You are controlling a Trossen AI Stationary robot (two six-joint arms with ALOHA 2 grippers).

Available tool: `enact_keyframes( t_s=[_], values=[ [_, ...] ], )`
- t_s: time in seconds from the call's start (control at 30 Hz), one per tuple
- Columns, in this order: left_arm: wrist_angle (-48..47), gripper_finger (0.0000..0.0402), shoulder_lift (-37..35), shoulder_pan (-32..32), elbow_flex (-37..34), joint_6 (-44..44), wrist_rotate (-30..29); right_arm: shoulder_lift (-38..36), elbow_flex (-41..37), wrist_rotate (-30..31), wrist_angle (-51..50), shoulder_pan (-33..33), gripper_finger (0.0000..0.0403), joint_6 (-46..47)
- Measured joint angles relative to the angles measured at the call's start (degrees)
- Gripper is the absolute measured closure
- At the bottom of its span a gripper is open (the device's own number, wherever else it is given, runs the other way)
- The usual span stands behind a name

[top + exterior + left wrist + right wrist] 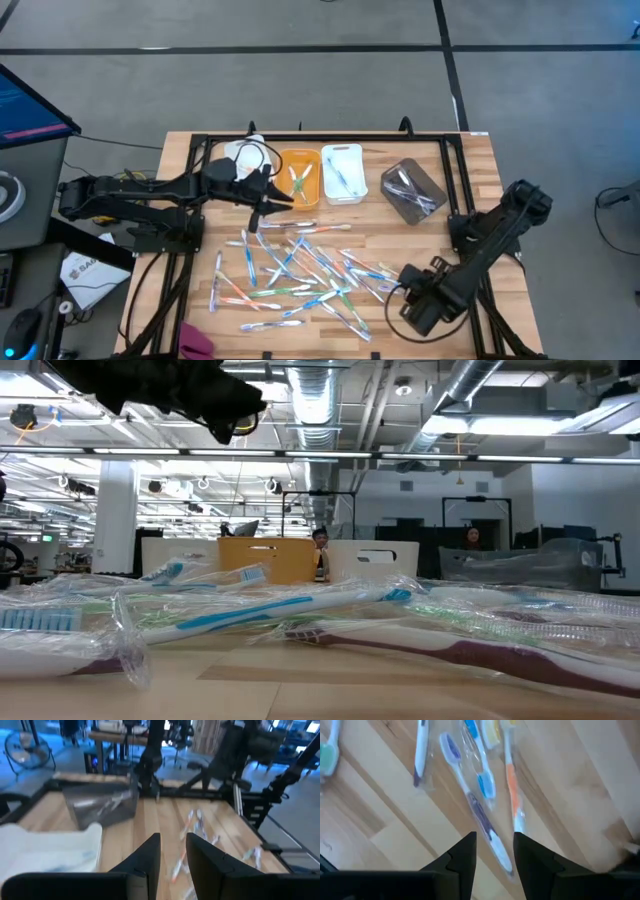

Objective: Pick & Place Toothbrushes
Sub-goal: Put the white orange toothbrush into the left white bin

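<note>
Several wrapped toothbrushes (pixel 300 270), blue, white, green and orange, lie scattered flat on the wooden table (pixel 470 170). My left gripper (pixel 278 200) hovers open at the near edge of the orange bin (pixel 299 176), pointing roughly level toward the table's right; nothing is between its fingers (pixel 172 840). My right gripper (pixel 408 290) is open above the pile's right edge, pointing down. Its fingers (pixel 494 840) stand over a purple-and-white toothbrush (pixel 480 817) beside an orange one (pixel 512 790), clear of both.
At the table's far side an orange bin, a white bin (pixel 342 172) and a grey bin (pixel 413 190) stand in a row, each with a few toothbrushes in it. A black frame (pixel 300 138) rims the table. A white object (pixel 240 155) lies left of the orange bin.
</note>
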Motion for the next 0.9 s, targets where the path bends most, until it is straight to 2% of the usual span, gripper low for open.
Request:
enact_keyframes(
  t_s=[0.27,0.47,0.63,0.77,0.9],
  values=[
    [5.3,0.0314,0.0,0.0,0.0,0.3,0.0,-0.8,0.0,0.1,0.2,-3.5,0.0281,-10.5],
    [6.1,0.0314,0.0,0.0,0.0,3.7,0.0,-4.1,-2.5,4.5,-1.4,-4.3,0.0281,-16.1],
    [7.0,0.0314,0.0,0.0,0.0,7.8,0.0,-10.1,-10.4,4.3,-1.1,-4.3,0.0281,-12.5],
    [7.3,0.0314,0.0,0.0,0.0,10.0,0.0,-15.0,-14.4,4.5,4.7,-4.1,0.0281,-6.8],
    [7.7,0.0314,0.0,0.0,0.0,12.7,0.0,-17.3,-17.2,7.3,13.4,-2.6,0.0281,-10.6]
  ],
)
